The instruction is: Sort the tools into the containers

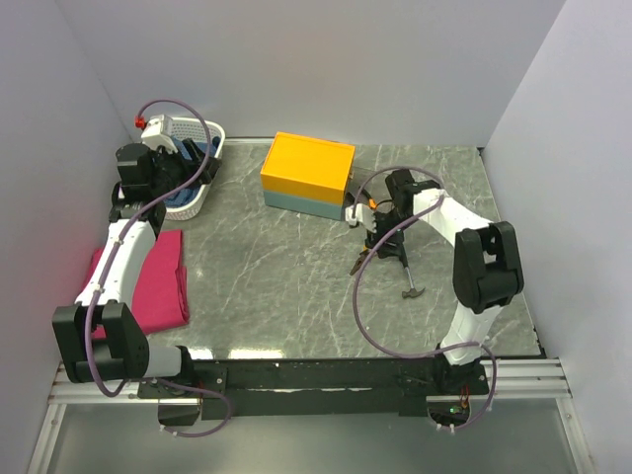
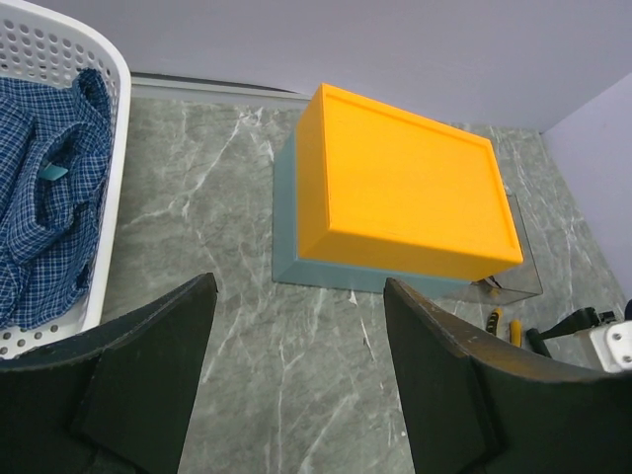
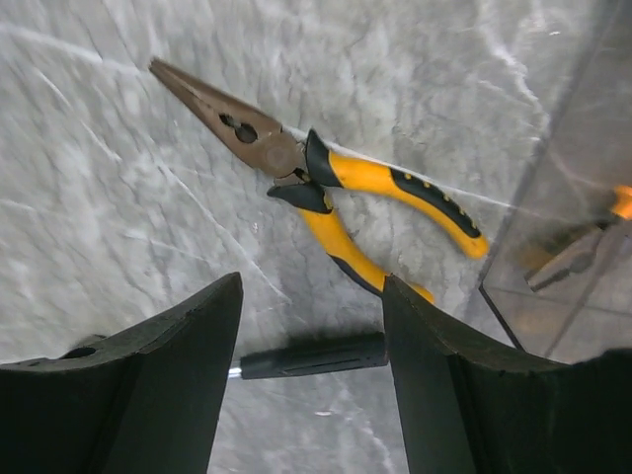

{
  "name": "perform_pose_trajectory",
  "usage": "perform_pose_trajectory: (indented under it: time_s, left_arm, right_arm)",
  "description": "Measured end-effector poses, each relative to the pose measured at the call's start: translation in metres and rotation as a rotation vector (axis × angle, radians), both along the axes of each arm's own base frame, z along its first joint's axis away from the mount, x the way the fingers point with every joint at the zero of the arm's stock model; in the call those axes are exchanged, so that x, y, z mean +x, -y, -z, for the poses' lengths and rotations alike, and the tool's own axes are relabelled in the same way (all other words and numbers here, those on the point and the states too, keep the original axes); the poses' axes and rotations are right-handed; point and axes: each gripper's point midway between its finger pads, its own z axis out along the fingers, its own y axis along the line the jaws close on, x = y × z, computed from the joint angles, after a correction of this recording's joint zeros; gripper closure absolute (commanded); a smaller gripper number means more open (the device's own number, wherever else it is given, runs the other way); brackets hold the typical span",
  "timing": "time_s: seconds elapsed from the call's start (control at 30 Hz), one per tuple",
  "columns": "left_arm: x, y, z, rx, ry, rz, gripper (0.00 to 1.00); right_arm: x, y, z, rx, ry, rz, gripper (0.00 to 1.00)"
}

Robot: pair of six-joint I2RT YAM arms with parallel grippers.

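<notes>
Your right gripper [image 3: 311,286] hangs wide and empty over the pliers [image 3: 296,163] on the tabletop [image 3: 99,197], while your left gripper [image 2: 298,286], also spread and empty, sits near the basket [image 2: 114,148] rim.

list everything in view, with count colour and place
box: one, orange top, blue-grey base, far middle of table
basket: one, white, far left
shirt: one, blue check, in basket
cloth: one, pink, folded, left edge
clear container: one, see-through, right of box
pliers: one, yellow and black handles, on table by right gripper
hammer: one, black handle, on table, right side
table: one, grey marble
left gripper: one, black, open, by basket
right gripper: one, black, open, above hammer handle
</notes>
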Motion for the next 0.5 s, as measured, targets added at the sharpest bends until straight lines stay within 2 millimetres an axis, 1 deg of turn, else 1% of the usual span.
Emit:
perform_pose_trajectory:
  time_s: [0.13, 0.23, 0.33, 0.37, 0.43, 0.47, 0.5]
  left_arm:
    - [0.0, 0.0, -0.001, 0.009, 0.006, 0.002, 0.25]
    - [0.0, -0.001, -0.001, 0.016, 0.009, 0.003, 0.25]
    - [0.001, -0.001, -0.001, 0.026, 0.013, 0.005, 0.25]
    - [0.001, -0.001, -0.001, 0.028, 0.014, 0.006, 0.25]
    - [0.001, -0.001, 0.0, 0.03, 0.013, 0.006, 0.25]
    - [0.001, -0.001, 0.001, 0.032, 0.012, 0.007, 0.25]
    - [0.001, -0.001, 0.001, 0.033, 0.012, 0.007, 0.25]
  right_arm:
    - [0.001, 0.004, 0.017, -0.068, 0.013, -0.087, 0.36]
    - [0.002, 0.004, 0.028, -0.107, 0.014, -0.135, 0.39]
    - [0.005, 0.004, 0.037, -0.146, 0.026, -0.181, 0.47]
    - [0.006, 0.003, 0.041, -0.159, 0.031, -0.198, 0.56]
    - [0.006, 0.001, 0.046, -0.182, 0.034, -0.231, 0.71]
    - [0.004, 0.001, 0.048, -0.191, 0.029, -0.241, 0.88]
    - [0.002, 0.0, 0.048, -0.201, 0.028, -0.255, 0.95]
